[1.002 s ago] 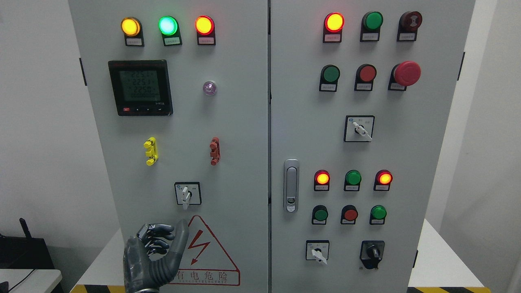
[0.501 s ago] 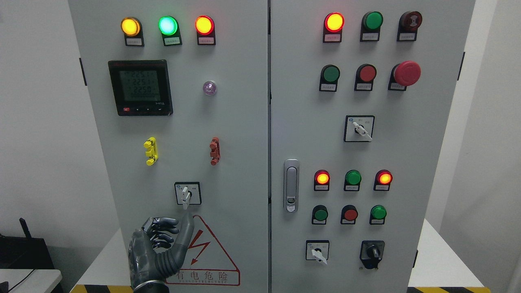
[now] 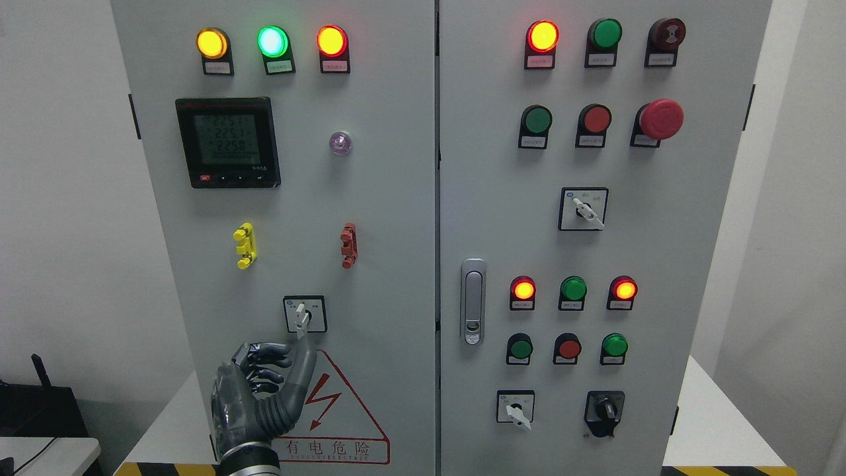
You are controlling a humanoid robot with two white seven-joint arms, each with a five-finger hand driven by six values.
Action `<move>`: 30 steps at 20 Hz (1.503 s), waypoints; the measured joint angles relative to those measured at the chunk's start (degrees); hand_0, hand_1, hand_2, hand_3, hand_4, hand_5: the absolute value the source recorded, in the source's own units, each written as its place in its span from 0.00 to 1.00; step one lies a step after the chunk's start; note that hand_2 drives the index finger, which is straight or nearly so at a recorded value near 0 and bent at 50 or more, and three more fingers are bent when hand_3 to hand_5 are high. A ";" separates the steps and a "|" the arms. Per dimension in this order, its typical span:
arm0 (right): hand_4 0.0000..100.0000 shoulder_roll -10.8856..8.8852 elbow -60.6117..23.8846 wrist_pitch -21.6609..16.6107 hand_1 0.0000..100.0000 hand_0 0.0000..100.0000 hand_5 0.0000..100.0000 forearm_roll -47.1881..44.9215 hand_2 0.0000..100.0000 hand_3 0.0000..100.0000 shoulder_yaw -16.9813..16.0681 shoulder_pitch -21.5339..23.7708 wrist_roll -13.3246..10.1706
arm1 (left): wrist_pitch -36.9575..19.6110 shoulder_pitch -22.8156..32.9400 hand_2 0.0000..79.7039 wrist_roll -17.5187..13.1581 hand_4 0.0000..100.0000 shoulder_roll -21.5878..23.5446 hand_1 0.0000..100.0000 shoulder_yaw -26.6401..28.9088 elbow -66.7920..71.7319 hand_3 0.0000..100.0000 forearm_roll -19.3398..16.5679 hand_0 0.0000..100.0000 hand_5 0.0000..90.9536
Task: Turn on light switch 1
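One hand up at the panel.
My left hand [image 3: 254, 396] (fingers curled, thumb extended, gripping nothing) sits just below the selector switch [image 3: 303, 317].

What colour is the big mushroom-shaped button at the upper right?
Red, seen in the head view: the mushroom-shaped button.

Support: white table [image 3: 720, 423], its bare top showing to both sides of the load; black-and-yellow hazard striping along the front edge.

Standing directly on it: 1 grey electrical cabinet [image 3: 396, 218], upright, 2 doors side by side, seam running down the middle. It takes up most of the tabletop's width and rises past the top of the view.

Separate surface, lower left corner: a smaller white desk [image 3: 59, 453], carrying 1 black device [image 3: 39, 410] with an upright antenna and 1 dark cable.
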 measured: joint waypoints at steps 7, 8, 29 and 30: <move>0.00 0.00 0.00 0.00 0.39 0.12 0.00 0.00 0.00 0.00 0.00 0.00 0.00 | 0.03 -0.78 0.64 0.29 0.73 -0.25 0.56 0.10 0.78 0.67 0.29 0.14 0.63; 0.00 0.00 0.00 0.00 0.39 0.12 0.00 0.00 0.00 0.00 0.00 0.00 0.00 | 0.03 -0.92 0.64 0.30 0.73 -0.29 0.56 0.12 0.86 0.67 0.32 0.14 0.63; 0.00 0.00 0.00 0.00 0.39 0.12 0.00 0.00 0.00 0.00 0.00 0.00 0.00 | 0.18 -1.95 0.66 0.43 0.73 -0.90 0.56 0.28 1.48 0.68 0.86 0.18 0.63; 0.00 0.00 0.00 0.00 0.39 0.12 0.00 0.00 0.00 0.00 0.00 0.00 0.00 | 0.19 -2.00 0.66 0.43 0.73 -0.92 0.56 0.28 1.50 0.68 0.88 0.18 0.63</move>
